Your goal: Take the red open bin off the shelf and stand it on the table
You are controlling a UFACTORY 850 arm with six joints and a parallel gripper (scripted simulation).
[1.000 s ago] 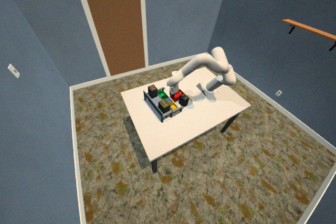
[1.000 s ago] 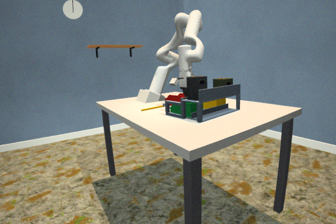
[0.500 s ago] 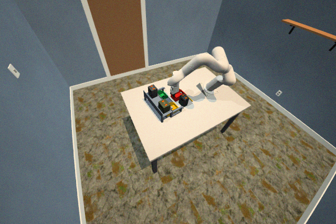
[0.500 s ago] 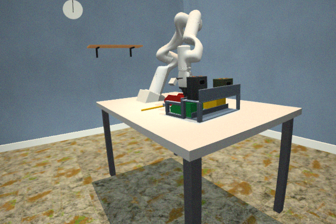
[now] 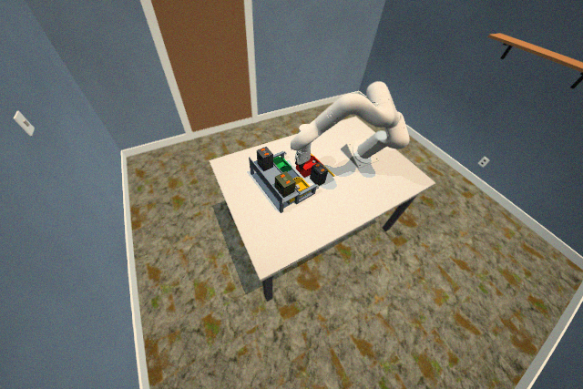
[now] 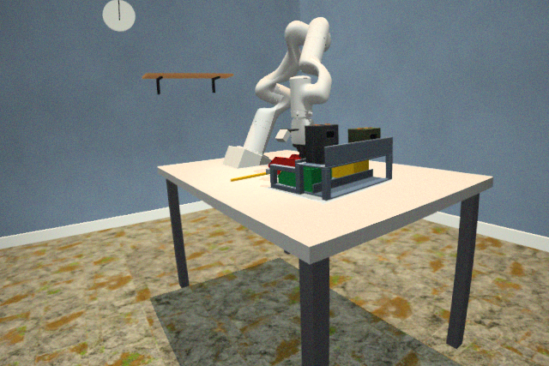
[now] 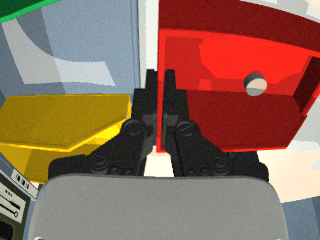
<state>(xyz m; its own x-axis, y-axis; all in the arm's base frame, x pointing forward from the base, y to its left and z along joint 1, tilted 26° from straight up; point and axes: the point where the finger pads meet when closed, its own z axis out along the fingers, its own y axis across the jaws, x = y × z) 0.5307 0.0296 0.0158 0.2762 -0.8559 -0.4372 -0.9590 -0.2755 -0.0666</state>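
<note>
The red open bin [image 5: 306,168] [image 6: 283,160] [image 7: 240,117] is outside the shelf's front, with a round grey part [image 7: 255,84] inside. It looks raised off the table; its exact height is hard to tell. My gripper [image 7: 159,86] is shut on the bin's side wall, one finger inside and one outside. The fingertips are hidden in the top and exterior views. The green bin [image 5: 282,164] [image 6: 312,177] [image 7: 15,9] and the yellow bin [image 5: 300,183] [image 6: 350,171] [image 7: 65,115] are in the grey shelf [image 6: 358,151] and look level, with a gap between them.
A black box [image 5: 265,159] [image 6: 315,145] and an olive box [image 5: 284,184] [image 6: 363,134] [image 7: 9,202] stand on top of the shelf. Another black box [image 5: 318,175] stands close beside the red bin, in front of the shelf. A thin yellow bar [image 6: 248,176] lies near the bin.
</note>
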